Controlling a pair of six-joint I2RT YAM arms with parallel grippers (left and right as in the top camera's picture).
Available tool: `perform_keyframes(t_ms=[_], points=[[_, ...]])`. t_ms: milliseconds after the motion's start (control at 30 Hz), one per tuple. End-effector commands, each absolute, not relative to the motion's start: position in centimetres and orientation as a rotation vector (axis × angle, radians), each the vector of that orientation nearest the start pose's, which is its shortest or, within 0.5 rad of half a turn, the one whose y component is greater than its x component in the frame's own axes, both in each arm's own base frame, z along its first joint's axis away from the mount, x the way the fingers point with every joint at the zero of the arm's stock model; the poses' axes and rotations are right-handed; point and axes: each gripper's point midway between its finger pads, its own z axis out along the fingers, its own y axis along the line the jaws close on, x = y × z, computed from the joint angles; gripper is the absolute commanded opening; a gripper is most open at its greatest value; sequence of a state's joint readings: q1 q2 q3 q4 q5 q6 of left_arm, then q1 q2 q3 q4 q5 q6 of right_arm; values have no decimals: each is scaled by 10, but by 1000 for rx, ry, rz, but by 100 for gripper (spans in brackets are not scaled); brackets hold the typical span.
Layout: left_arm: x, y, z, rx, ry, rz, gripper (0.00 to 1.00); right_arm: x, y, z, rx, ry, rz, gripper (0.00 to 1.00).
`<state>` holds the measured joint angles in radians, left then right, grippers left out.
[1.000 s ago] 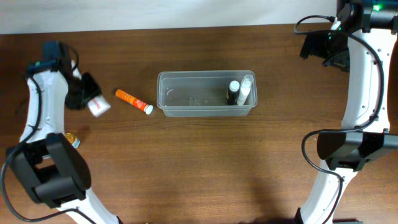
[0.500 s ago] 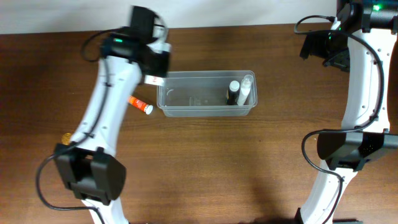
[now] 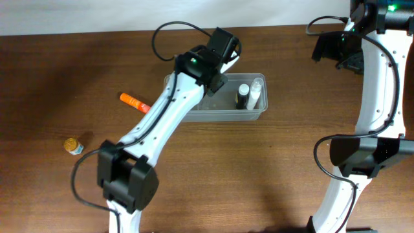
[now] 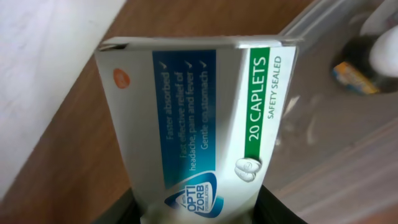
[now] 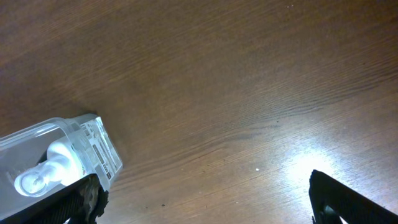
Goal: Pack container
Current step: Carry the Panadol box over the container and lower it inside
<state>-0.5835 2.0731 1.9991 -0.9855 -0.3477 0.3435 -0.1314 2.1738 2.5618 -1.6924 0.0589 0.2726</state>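
- The brown wooden bench (image 3: pixel 259 168) carries everything in the overhead view.
- The left arm (image 3: pixel 162 110) reaches diagonally from the near left edge up to the middle of the container's far rim, crossing over the container's left end.
- The right arm (image 3: pixel 378 97) stands at the far right, well apart from the container.
- The container (image 3: pixel 226 116), a clear rectangular tub, lies lengthwise near the middle of the bench. The right wrist view shows its corner (image 5: pixel 93 143) with a printed label on it.
- The left hand (image 4: pixel 196 214) is clamped on a caplet box (image 4: pixel 199 112), white with blue and green panels reading "20 CAPLETS". The box is tilted over the container's rim.
- The right hand (image 5: pixel 202 199) hangs above bare wood with its fingers spread wide and nothing between them.
- A white bottle (image 3: pixel 257 94) lies in the container's right end, along its right wall.
- A dark bottle with a white cap (image 3: pixel 242 96) sits just beside it on the left.
- An orange tube (image 3: pixel 134 102) lies on the bench left of the container, one end hidden under the left arm.
- A small yellow-topped jar (image 3: pixel 73 146) sits near the left edge, well apart from the rest.
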Motion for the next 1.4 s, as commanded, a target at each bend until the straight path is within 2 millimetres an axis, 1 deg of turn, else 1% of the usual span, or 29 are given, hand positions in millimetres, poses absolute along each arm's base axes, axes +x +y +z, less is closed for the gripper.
perform_keyframes(t_ms=[0,100,167,233,367,400,433,600,733,800,867,900,967,1133,1233,1300,1367], points=[[469,-233,152,1251,2310,490,31,431,-67,255,579,2781,-51,98],[470,-233,131,1383,2295,526,30,431,-67,255,579,2781,-51,98],[469,-234,120,1452,2283,535,30,431,-67,254,579,2781,-51,98],[468,-237,114,1510,2268,523,30,431,-67,255,579,2781,-51,98],[464,-246,109,1613,2222,460,32,431,-67,255,579,2781,-51,98],[462,-248,109,1641,2206,444,36,431,-67,255,579,2781,-51,98],[462,-250,108,1662,2195,436,36,431,-67,255,579,2781,-51,98],[457,-253,106,1786,2130,411,36,431,-67,255,579,2781,-51,98],[447,-257,101,1903,2077,354,36,431,-67,255,579,2781,-51,98],[446,-257,100,1909,2076,354,38,431,-67,255,579,2781,-51,98],[446,-257,100,1910,2078,353,42,431,-67,255,579,2781,-51,98],[445,-256,100,1912,2080,352,48,431,-67,255,579,2781,-51,98],[445,-256,100,1916,2083,352,55,431,-67,255,579,2781,-51,98],[445,-256,100,1916,2083,353,68,431,-67,255,579,2781,-51,98],[446,-254,100,1912,2084,373,71,431,-67,255,579,2781,-51,98],[450,-250,103,1898,2085,422,71,431,-67,255,579,2781,-51,98],[458,-242,111,1841,2108,509,71,431,-67,255,579,2781,-51,98]])
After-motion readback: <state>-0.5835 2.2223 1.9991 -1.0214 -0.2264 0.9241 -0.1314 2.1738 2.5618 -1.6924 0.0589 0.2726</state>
